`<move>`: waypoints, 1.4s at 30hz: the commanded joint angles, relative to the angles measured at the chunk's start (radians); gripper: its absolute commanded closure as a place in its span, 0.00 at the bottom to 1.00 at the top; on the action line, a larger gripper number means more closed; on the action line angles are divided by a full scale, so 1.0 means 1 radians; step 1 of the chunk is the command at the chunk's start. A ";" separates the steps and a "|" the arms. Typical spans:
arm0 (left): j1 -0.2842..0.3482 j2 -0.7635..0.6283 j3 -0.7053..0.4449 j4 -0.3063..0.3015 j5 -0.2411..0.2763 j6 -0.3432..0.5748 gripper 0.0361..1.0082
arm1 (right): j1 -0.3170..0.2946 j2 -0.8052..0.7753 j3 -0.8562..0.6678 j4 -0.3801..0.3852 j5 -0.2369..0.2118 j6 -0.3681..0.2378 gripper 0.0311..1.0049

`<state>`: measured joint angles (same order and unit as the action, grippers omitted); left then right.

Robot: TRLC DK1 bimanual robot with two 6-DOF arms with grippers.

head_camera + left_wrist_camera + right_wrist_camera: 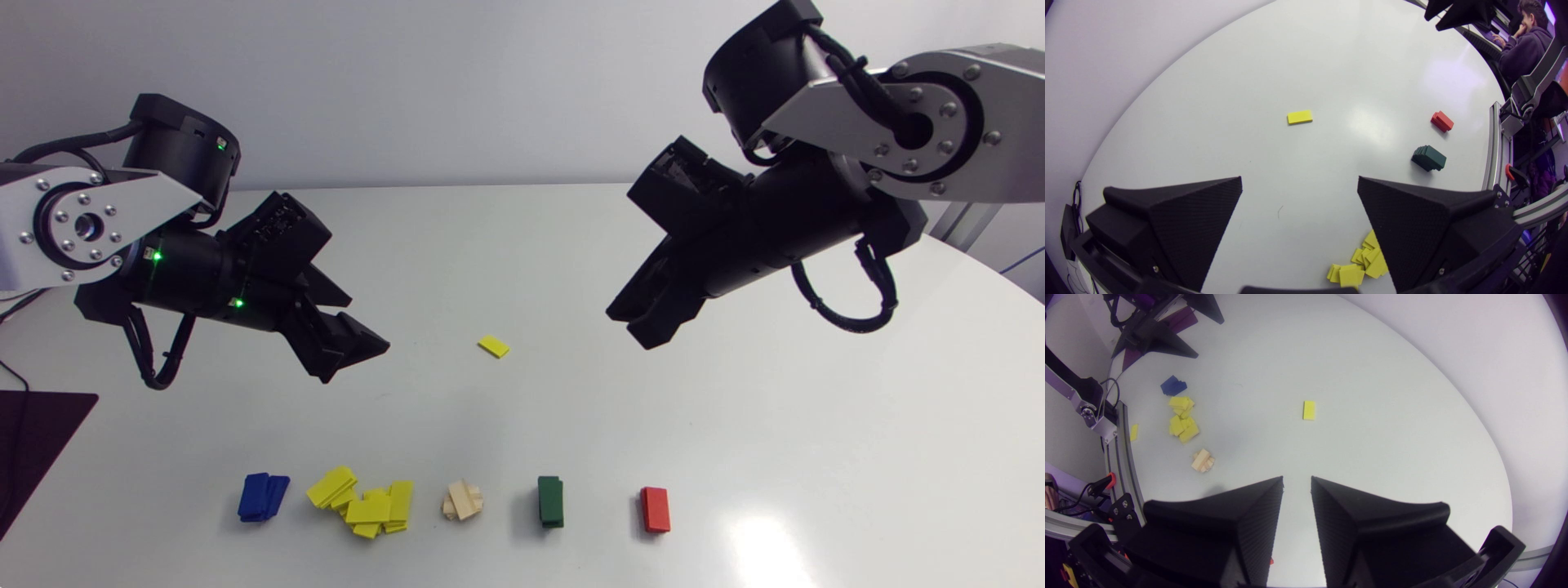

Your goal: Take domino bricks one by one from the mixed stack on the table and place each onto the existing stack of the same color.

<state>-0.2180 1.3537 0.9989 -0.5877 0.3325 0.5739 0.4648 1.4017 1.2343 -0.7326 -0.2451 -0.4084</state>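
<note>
head view: one yellow brick (493,346) lies alone.

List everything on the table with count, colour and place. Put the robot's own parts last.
single brick: one, yellow, lying flat alone mid-table, between the two grippers.
blue stack: one, blue, at the left arm's end of the row.
yellow pile: one, yellow, several bricks tumbled loosely, beside the blue stack.
beige stack: one, beige, bricks criss-crossed, middle of the row.
green stack: one, dark green, between beige and red.
red stack: one, red, at the right arm's end of the row.
table: one, white, with a rounded edge, under everything.
left gripper: one, black, above the table, fingers wide apart, empty.
right gripper: one, black, above the table, fingers a narrow gap apart, empty.
</note>
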 commanded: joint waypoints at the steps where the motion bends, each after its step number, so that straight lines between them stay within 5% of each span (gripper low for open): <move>1: -0.006 -0.022 -0.005 -0.006 0.003 -0.026 0.01 | 0.000 0.019 -0.007 0.006 0.007 -0.004 0.15; 2: -0.017 -0.004 -0.017 0.002 0.002 -0.026 0.01 | -0.003 0.045 0.001 0.006 0.007 -0.018 0.04; 13: -0.112 0.111 0.001 0.088 -0.061 -0.083 0.01 | -0.002 0.017 -0.007 -0.007 0.009 -0.015 0.04; 27: -0.239 0.415 0.172 0.167 -0.182 -0.218 0.01 | -0.022 -0.033 -0.059 -0.005 0.012 -0.013 0.04; 42: -0.250 0.737 0.461 0.164 -0.250 -0.266 0.02 | -0.051 -0.033 -0.095 0.009 0.009 -0.017 0.04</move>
<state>-0.4660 2.0541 1.4185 -0.4187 0.0956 0.3412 0.4194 1.3731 1.1721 -0.7300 -0.2356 -0.4114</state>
